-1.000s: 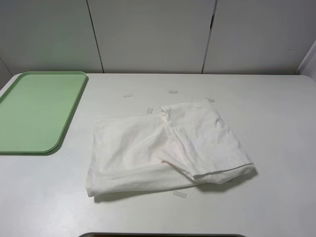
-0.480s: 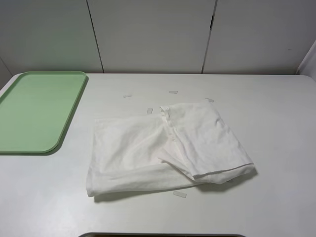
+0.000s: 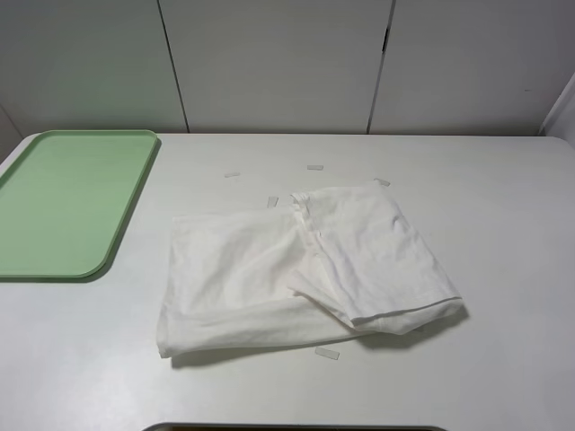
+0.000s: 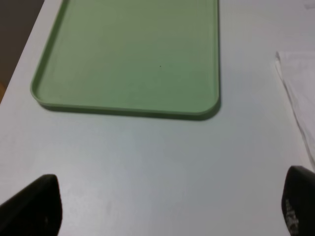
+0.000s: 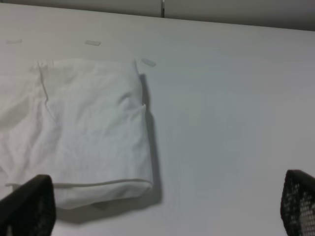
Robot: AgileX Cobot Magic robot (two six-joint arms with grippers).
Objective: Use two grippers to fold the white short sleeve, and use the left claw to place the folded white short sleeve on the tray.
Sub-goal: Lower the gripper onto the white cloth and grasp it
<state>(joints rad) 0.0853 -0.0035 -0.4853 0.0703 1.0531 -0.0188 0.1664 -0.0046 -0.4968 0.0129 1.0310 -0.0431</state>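
The white short sleeve (image 3: 296, 269) lies partly folded in the middle of the table, its right part doubled over the rest; it also shows in the right wrist view (image 5: 83, 128) and as an edge in the left wrist view (image 4: 298, 93). The pale green tray (image 3: 67, 202) rests at the table's left side, bare (image 4: 133, 54). Neither arm appears in the high view. My left gripper (image 4: 167, 211) hovers open above bare table in front of the tray, its black fingertips (image 4: 34, 206) spread wide. My right gripper (image 5: 162, 206) is open too, to the right of the shirt, holding nothing.
Small clear tape strips lie on the white table (image 3: 503, 224) around the shirt, near its far edge (image 3: 314, 167) and its near edge (image 3: 327, 353). White wall panels (image 3: 269, 63) stand behind the table. A dark edge (image 3: 296, 427) shows at the table's front.
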